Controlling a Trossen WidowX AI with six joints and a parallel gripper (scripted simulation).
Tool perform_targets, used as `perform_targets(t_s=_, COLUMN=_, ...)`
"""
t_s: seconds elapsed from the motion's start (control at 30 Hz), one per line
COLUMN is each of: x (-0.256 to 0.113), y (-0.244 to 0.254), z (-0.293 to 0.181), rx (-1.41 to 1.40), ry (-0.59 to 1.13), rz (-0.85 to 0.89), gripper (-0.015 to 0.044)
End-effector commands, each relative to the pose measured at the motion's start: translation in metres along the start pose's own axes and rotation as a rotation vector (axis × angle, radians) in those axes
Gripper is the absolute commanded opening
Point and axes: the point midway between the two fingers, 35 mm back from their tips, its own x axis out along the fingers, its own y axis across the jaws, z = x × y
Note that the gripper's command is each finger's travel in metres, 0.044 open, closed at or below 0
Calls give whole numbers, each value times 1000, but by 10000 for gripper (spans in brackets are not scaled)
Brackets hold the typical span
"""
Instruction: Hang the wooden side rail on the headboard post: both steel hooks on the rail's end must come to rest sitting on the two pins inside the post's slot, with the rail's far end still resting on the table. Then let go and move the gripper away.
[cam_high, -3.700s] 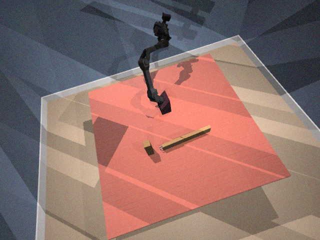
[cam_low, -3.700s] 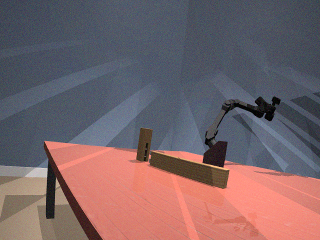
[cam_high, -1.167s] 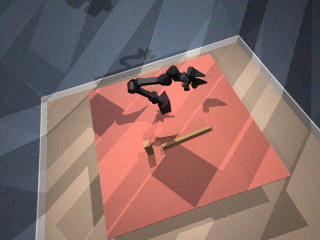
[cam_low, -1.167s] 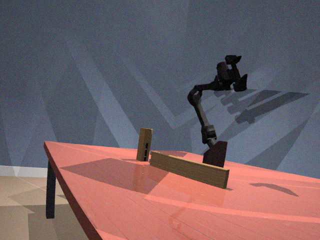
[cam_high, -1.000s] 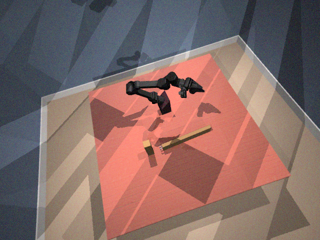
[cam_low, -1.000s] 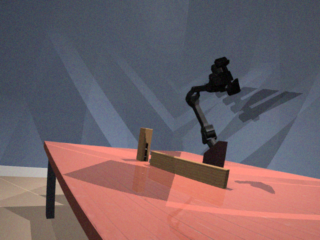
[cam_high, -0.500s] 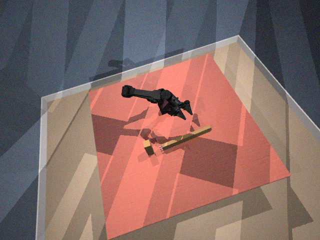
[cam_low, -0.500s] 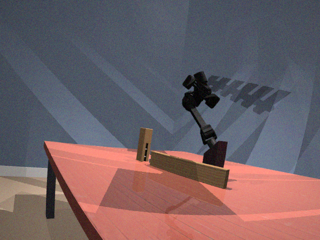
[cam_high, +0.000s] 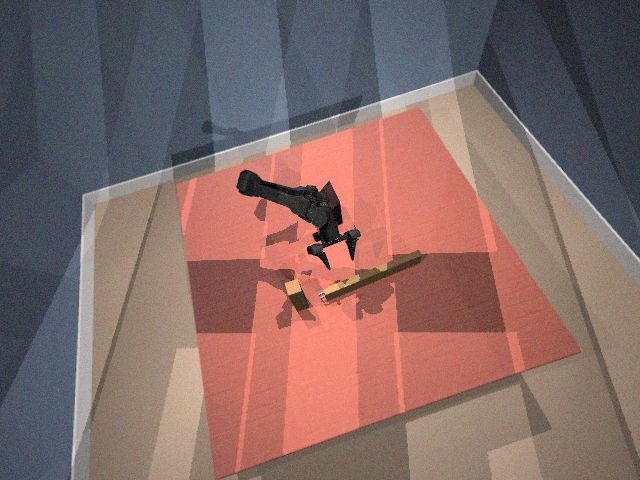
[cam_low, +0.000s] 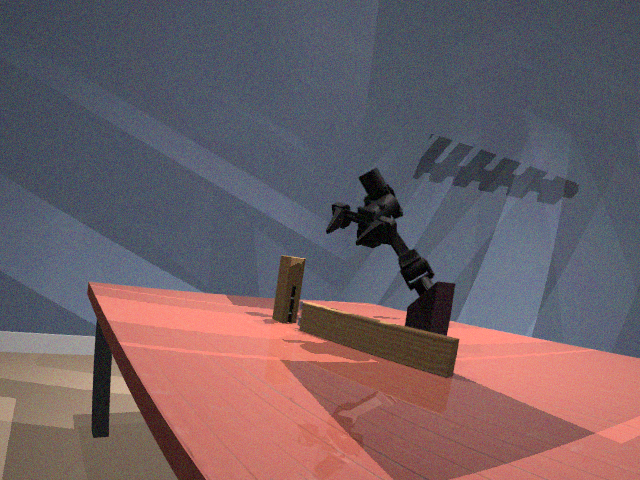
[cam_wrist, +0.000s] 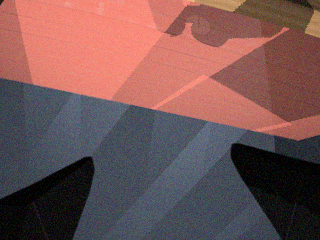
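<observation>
The wooden side rail (cam_high: 382, 273) (cam_low: 377, 338) lies on the table, standing on its narrow edge; part of it shows at the top right of the wrist view (cam_wrist: 280, 15). Its steel hooks (cam_high: 322, 297) are at the end facing the post, with a small gap between. The headboard post (cam_high: 297, 297) (cam_low: 287, 289) stands upright; its dark slot (cam_low: 292, 302) faces the rail's side, and pins inside are too small to make out clearly. My gripper (cam_high: 341, 264) (cam_low: 342, 238) (cam_wrist: 163, 157) is wide open and empty, raised well above the table, clear of rail and post.
The red table (cam_high: 439, 361) (cam_low: 206, 361) carries everything. The arm's dark base (cam_high: 331, 201) (cam_low: 431, 310) stands behind the rail in the exterior view. Patchy shadows cross the table, the rail and the area around the post.
</observation>
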Motion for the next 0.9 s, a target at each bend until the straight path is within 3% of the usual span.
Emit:
perform_targets(t_s=0.0, x=7, y=25, z=41, rx=166, ry=-122, rz=100, gripper=440)
perform_targets(t_s=0.37, x=3, y=76, z=138, rx=562, ry=-354, rz=413, gripper=440)
perform_targets(t_s=0.87, x=3, y=76, z=139, rx=568, ry=-357, rz=419, gripper=440)
